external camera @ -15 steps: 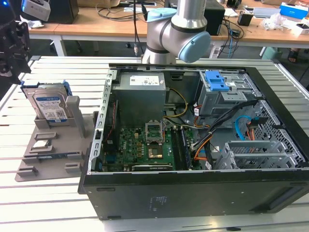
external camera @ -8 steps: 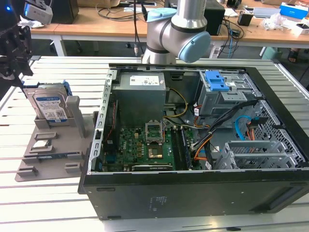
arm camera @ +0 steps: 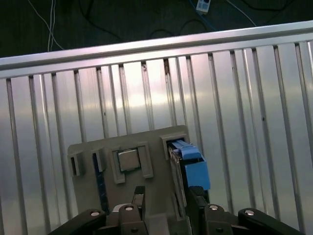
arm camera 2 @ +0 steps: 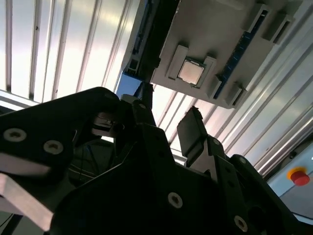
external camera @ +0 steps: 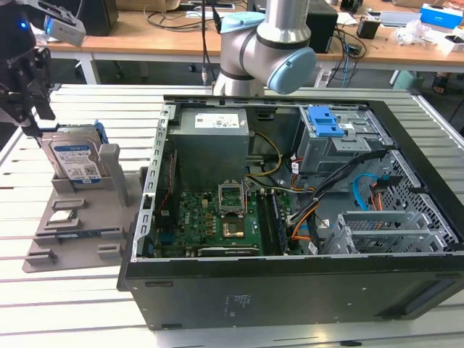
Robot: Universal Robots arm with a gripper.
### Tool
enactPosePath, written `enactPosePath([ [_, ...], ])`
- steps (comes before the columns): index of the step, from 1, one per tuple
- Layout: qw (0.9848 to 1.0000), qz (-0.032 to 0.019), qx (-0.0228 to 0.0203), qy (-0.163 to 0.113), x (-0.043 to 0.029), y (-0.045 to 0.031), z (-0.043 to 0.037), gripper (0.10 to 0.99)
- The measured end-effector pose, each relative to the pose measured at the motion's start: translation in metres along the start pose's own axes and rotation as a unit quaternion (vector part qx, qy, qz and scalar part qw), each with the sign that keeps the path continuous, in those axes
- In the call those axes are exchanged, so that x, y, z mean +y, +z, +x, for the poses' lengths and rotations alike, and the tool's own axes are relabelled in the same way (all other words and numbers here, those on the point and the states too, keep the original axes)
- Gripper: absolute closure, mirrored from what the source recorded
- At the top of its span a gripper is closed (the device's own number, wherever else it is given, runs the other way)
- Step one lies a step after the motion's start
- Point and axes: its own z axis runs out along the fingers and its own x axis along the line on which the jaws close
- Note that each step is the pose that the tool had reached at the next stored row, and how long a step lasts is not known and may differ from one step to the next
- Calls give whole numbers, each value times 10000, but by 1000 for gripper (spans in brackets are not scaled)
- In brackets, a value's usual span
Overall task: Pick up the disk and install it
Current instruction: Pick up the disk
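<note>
We noted disk (external camera: 72,156) standing on edge in slot of grey holder (external camera: 72,232), on slatted metal table (external camera: 72,304), to exterior view's left of open computer case (external camera: 290,290). Gripper (external camera: 36,122) hovered near disk's upper edge, on exterior view's left. Contact: we could not tell. In first wrist view we saw fingers (arm camera: 139,196) spread apart, nothing held, blue carrier (arm camera: 195,169) just beside one finger.
</note>
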Motion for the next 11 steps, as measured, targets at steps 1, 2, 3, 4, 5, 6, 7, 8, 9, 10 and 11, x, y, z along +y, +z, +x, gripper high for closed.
enactPosePath([
  [1,10000,0,2,-43,1,15,-18,604],
  [2,10000,0,4,-72,3,27,-36,604],
  [3,9999,0,5,-101,5,47,-72,604],
  [4,9999,0,5,-112,7,58,-98,604],
  [5,9999,0,6,-126,13,75,-148,604],
  [6,9999,0,7,-136,16,85,-179,604],
  [7,9999,1,7,-145,19,96,-207,604],
  [8,9999,1,7,-157,21,108,-236,604],
  [9,9999,0,8,-170,24,120,-265,604],
  [10,9998,0,9,-185,26,133,-289,604],
  [11,9998,1,10,-204,28,150,-313,604],
])
